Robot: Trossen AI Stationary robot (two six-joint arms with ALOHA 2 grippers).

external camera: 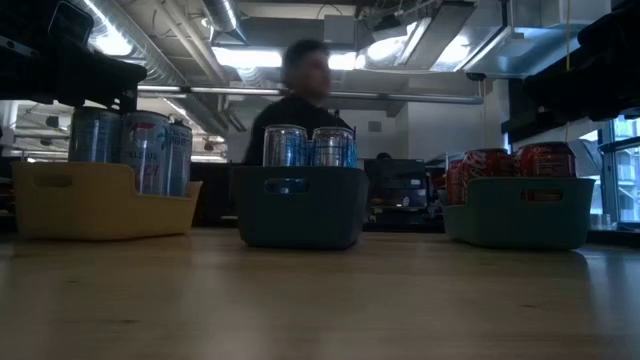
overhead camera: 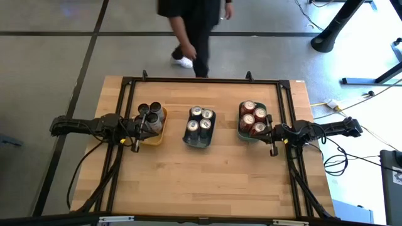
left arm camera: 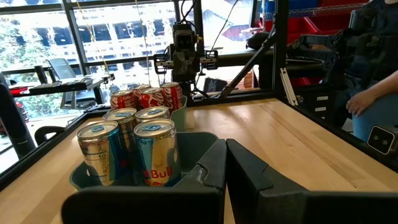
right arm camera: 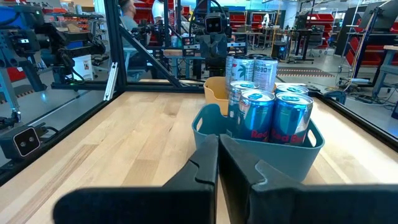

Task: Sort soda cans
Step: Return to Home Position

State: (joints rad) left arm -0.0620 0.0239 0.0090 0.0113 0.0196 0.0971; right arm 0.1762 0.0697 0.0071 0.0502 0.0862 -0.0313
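Three trays stand in a row across the table. The yellow tray holds dark and silver cans. The grey-blue middle tray holds silver-blue cans. The teal tray holds red cans. My left gripper is shut and hovers at the yellow tray, pointing at the middle tray. My right gripper is shut at the teal tray's near right corner, also pointing at the middle tray.
A black frame runs round the far and side edges of the table. A person in dark clothes stands beyond the far edge. Bare wood lies between the trays and the near edge.
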